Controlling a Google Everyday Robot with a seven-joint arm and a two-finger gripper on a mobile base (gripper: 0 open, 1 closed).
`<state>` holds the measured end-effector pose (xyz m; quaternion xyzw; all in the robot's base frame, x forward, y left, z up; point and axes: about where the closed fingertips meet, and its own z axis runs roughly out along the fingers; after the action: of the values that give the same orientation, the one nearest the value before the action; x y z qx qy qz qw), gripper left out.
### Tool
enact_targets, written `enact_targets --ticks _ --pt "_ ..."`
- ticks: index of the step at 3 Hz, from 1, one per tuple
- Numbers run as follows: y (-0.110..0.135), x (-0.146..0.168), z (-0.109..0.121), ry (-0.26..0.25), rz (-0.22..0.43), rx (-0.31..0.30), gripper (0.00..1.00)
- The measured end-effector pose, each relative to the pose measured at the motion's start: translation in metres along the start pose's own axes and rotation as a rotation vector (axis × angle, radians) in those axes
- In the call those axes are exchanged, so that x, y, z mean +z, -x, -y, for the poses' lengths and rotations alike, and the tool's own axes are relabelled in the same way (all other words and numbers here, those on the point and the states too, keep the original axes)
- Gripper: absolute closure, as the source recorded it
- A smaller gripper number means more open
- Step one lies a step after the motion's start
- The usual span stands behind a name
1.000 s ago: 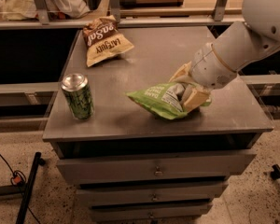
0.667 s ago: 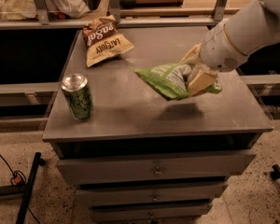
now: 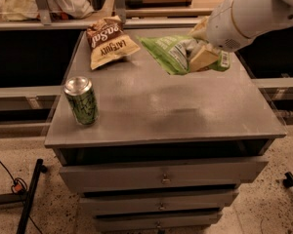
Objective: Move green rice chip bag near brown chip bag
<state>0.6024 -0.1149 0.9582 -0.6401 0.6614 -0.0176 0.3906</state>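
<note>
The grey metal counter (image 3: 151,126) fills the middle of the frame. It has a flat top. Under the top there are grey drawers (image 3: 161,177) with small knobs, one below the other. The floor (image 3: 263,208) is speckled and light. At the lower left a black stand leg (image 3: 29,194) rests on the floor, with a thin black cable (image 3: 5,172) near it. Behind the counter, along the top of the frame, there is a rail, with pale cloth bunched up at the upper left.

A big white robot arm (image 3: 249,13) comes in from the upper right corner. At its end is the gripper (image 3: 199,45), which has tan fingers. It is over the back right part of the counter. The jaws are clamped on the flat light-green foil rice chip bag (image 3: 168,52). They pinch its right end. The bag is up in the air, above the counter top, and its free end points to the left. A soft dark shadow lies on the counter below it, closer to the front.

The small brown and tan chip bag with big white letters (image 3: 107,43) lies flat at the back left of the counter. The free end of the green bag is just to the right of it, near but not touching.

A green drink can with a silver top (image 3: 81,101) stands upright near the front left edge, well apart from both bags.
</note>
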Motion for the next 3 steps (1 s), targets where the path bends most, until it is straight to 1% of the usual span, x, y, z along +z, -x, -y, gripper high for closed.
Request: enact_targets --ticks 1,2,3 --pt "0.0063 -0.0009 0.0203 -0.079 0.021 -0.003 1.0" --pt "0.0064 -0.0009 0.0203 -0.079 0.021 -0.003 1.0" --pt "0.0082 0.0005 0.0203 -0.086 0.028 -0.019 1.0"
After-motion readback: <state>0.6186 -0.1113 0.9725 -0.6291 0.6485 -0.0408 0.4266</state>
